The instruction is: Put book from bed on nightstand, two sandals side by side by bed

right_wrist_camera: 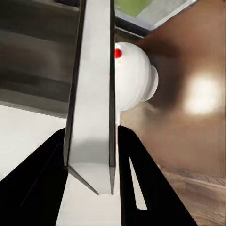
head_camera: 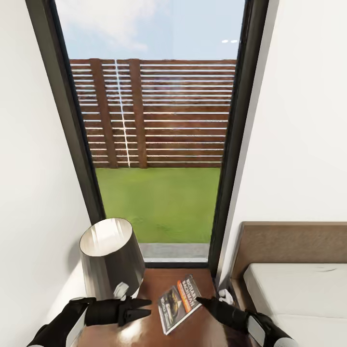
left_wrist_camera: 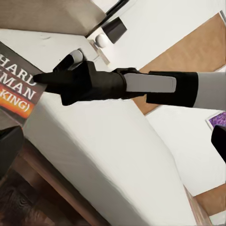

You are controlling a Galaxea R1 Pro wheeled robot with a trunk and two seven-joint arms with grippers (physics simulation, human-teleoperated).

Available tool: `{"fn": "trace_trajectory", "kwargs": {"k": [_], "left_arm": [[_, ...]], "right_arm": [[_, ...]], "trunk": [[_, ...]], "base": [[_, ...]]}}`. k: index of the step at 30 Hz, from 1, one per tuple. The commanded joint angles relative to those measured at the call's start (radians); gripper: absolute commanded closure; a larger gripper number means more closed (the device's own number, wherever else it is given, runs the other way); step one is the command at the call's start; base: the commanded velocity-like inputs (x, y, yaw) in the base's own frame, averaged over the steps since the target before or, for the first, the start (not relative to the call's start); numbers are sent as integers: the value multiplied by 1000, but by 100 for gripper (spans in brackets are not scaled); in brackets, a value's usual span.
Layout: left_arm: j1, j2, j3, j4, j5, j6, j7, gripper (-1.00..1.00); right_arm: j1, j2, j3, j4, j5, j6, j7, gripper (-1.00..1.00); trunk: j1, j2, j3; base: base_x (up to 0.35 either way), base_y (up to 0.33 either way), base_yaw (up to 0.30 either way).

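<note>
- Book (head_camera: 179,302) sits above the nightstand (head_camera: 159,282), beside the lamp (head_camera: 111,262), its edge clamped between the right gripper's (right_wrist_camera: 89,174) fingers.
- Left gripper (head_camera: 140,308) hovers near the lamp base, fingers wide open, holding nothing.
- Bed (head_camera: 299,299) lies just right of the nightstand, against the white wall.

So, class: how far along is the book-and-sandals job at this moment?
The book is off the bed and over the nightstand. In hand: the right gripper clamps its edge, so it isn't released. Left: let go, then the sandals beside the bed.
</note>
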Motion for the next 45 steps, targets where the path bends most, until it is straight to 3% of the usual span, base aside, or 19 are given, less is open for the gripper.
{"fn": "trace_trajectory", "kwargs": {"k": [1, 2, 3, 4, 5, 6, 7, 10, 14, 24, 39, 45], "left_arm": [[-1, 1, -6, 0, 9, 11, 11, -100], [-1, 1, -6, 0, 9, 11, 18, -100], [-1, 1, -6, 0, 10, 11, 25, -100], [-1, 1, -6, 0, 10, 11, 27, -100], [-1, 0, -6, 0, 10, 11, 32, -100], [-1, 0, -6, 0, 10, 11, 34, -100], [-1, 0, -6, 0, 10, 11, 42, -100], [-1, 0, -6, 0, 11, 11, 60, -100], [-1, -1, -7, 0, 11, 11, 86, -100], [-1, -2, -7, 0, 11, 11, 97, -100], [-1, -15, -6, 0, 11, 11, 116, -100], [-1, -15, -4, 0, 11, 13, 116, -100]], "right_arm": [[-1, 6, 6, -8, -37, 9, 1, 100], [-2, 10, 6, -13, -85, 10, 1, 100], [-2, 13, 5, -18, -171, 9, 1, 100], [-2, 14, 5, -19, -202, 8, 1, 100], [-2, 17, 5, -21, -322, 3, 1, 100], [-2, 18, 6, -22, -348, 2, 1, 100], [-3, 18, 6, -22, -411, 0, 1, 100], [-3, 18, 6, -21, -461, 0, -1, 100], [-3, 17, 6, -21, -482, 6, 2, 100], [-3, 21, 10, -15, -485, 2, -2, 100], [-3, 22, 12, -11, -479, 0, -5, 100], [-3, 34, 14, -8, -476, -1, -5, 100]], "trunk": [[0, -1, -1], [0, -1, -1], [0, -1, -1], [0, -1, -1], [0, -1, -1], [0, -1, -1], [0, -1, -1], [0, -1, -1], [0, -1, -1], [0, -1, -1], [58, -106, -48], [81, -148, -67]], "base": [[0, 0, 0], [0, 0, 0], [0, 0, 0], [0, 0, 0], [0, 0, 0], [0, 0, 0], [0, 0, 0], [0, 0, 0], [0, 0, 0], [0, 0, 0], [0, 0, 0], [0, 0, 0]]}}
